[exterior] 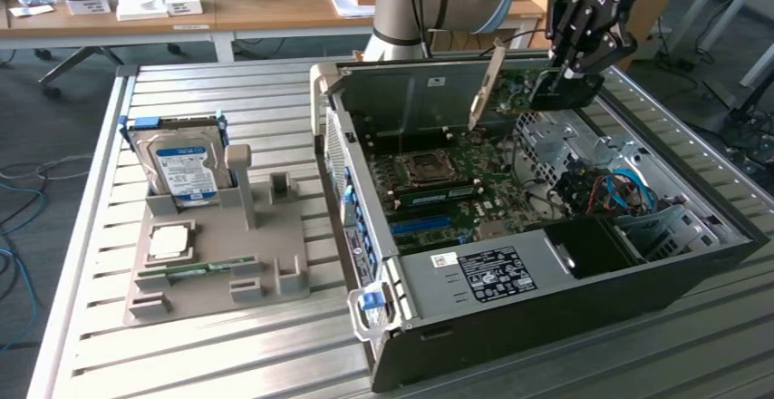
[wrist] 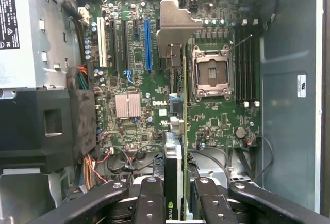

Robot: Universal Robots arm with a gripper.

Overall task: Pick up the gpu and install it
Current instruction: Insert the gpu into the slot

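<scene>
Gripper (exterior: 568,77) fingers (wrist: 149,201) pinch the gpu (wrist: 174,152) between them, holding the card on edge above the motherboard (wrist: 139,79) inside the open case (exterior: 545,326)

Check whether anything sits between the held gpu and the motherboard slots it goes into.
Nothing visible does. The gripper holds the gpu on edge above the open case, and the expansion slots below look empty. The cables lie beside the black shroud, clear of the slots. The card hides the strip of board directly under it.
</scene>
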